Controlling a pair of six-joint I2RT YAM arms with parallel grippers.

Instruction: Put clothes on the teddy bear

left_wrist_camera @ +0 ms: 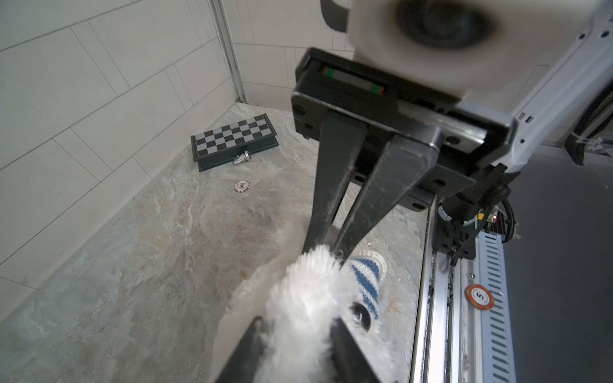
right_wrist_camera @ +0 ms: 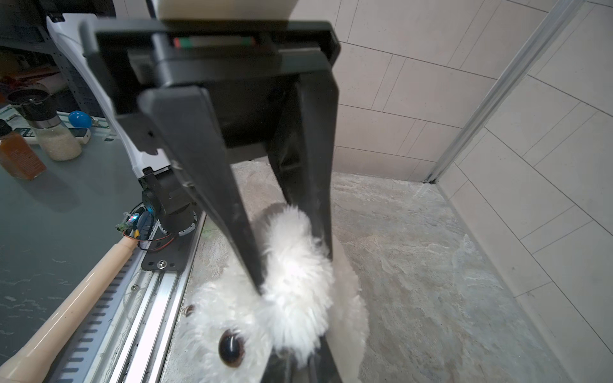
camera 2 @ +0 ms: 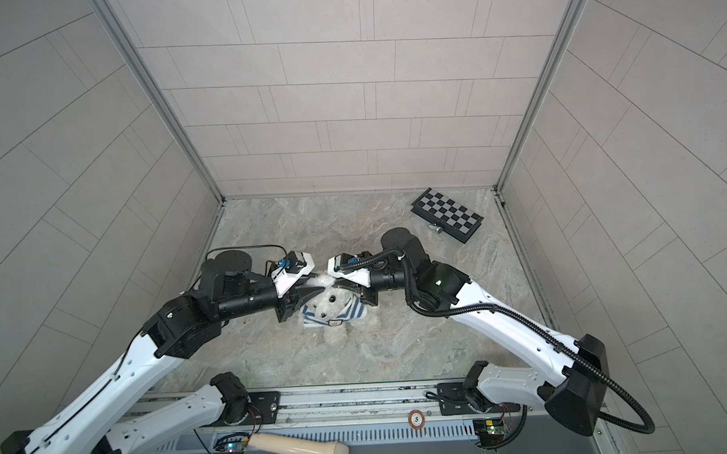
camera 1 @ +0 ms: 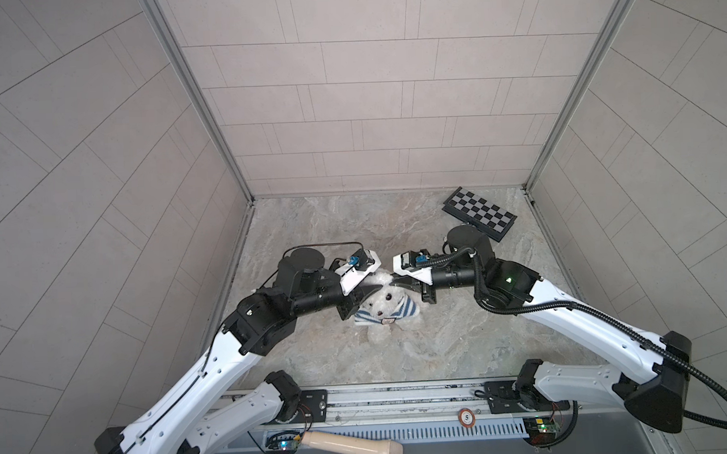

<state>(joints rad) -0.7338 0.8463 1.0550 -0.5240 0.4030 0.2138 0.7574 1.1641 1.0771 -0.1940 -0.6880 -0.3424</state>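
Teddy bear (camera 1: 383, 302) supine, head twd back wall (camera 1: 369, 90); L hand (right_wrist_camera: 293, 272) half-open, R hand (left_wrist_camera: 328, 248) tight on ear (left_wrist_camera: 315, 268).

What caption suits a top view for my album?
The left gripper and right gripper meet at the head of a teddy bear, striped shirt bunched under its chin, on the table.

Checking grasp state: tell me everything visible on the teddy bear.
The teddy bear is fluffy cream-white plush with dark bead eyes and nose, lying face up on the marble tabletop, head toward the back wall. A blue-and-white striped shirt with a badge is bunched across its chest. The right hand is shut on one ear; the left hand, jaws apart, straddles the other.
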